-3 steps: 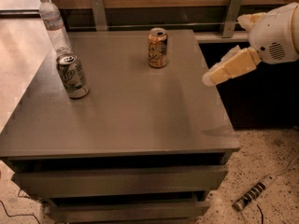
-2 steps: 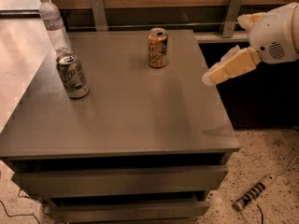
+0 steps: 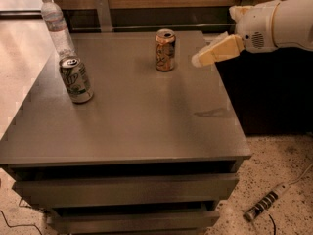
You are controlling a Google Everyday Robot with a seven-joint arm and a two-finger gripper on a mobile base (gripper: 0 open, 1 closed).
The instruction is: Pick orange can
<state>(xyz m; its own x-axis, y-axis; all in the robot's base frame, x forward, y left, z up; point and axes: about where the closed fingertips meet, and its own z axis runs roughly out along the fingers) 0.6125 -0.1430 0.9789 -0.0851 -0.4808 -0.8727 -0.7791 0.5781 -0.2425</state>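
The orange can [image 3: 165,50] stands upright near the far edge of the grey cabinet top [image 3: 132,116], with an orange and cream label and a silver top. My gripper [image 3: 198,59] comes in from the right on a white arm [image 3: 274,26]. It hovers just right of the can, a short gap away, at about the can's height. It holds nothing.
A green-and-white can [image 3: 76,79] stands at the left of the top. A clear water bottle [image 3: 57,27] stands behind it at the far left corner. Drawers front the cabinet below. A power strip [image 3: 264,205] lies on the speckled floor at the lower right.
The view has not changed. My gripper has moved left, from beyond the table's right edge to just beside the orange can. The cans and bottle have not moved.
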